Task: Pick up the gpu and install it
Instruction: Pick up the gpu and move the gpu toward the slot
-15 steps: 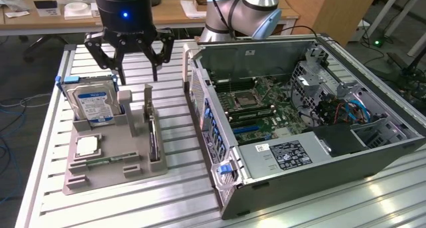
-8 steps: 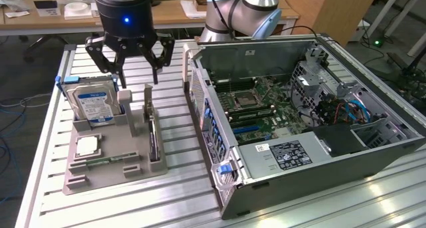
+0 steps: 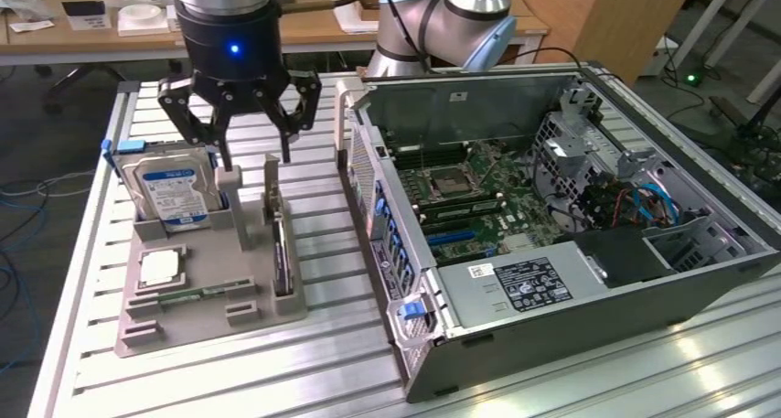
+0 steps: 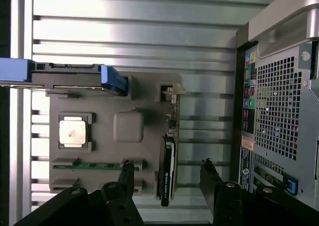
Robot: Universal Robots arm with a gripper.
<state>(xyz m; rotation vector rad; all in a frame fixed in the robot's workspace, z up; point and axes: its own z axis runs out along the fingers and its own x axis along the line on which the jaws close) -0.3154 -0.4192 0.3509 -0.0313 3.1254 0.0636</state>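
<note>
The gpu (image 3: 281,258) stands on its long edge in a slot along the grey tray (image 3: 232,253), on the side nearest the computer case. In the wrist view the gpu (image 4: 168,178) is a thin dark card with a green board edge. My gripper (image 3: 256,153) hangs open above the gpu, holding nothing. In the wrist view my gripper (image 4: 165,162) has one black finger on each side of the card, well apart from it. The open computer case (image 3: 550,217) lies on its side, its motherboard (image 3: 470,198) exposed.
On the grey tray (image 4: 104,146) are a silver hard drive (image 3: 171,189) with a blue-white label, a square processor (image 3: 159,267) and a narrow green memory stick (image 3: 196,294). The case's rear panel (image 4: 279,111) stands close beside the tray. Everything rests on a slatted aluminium table (image 3: 329,363).
</note>
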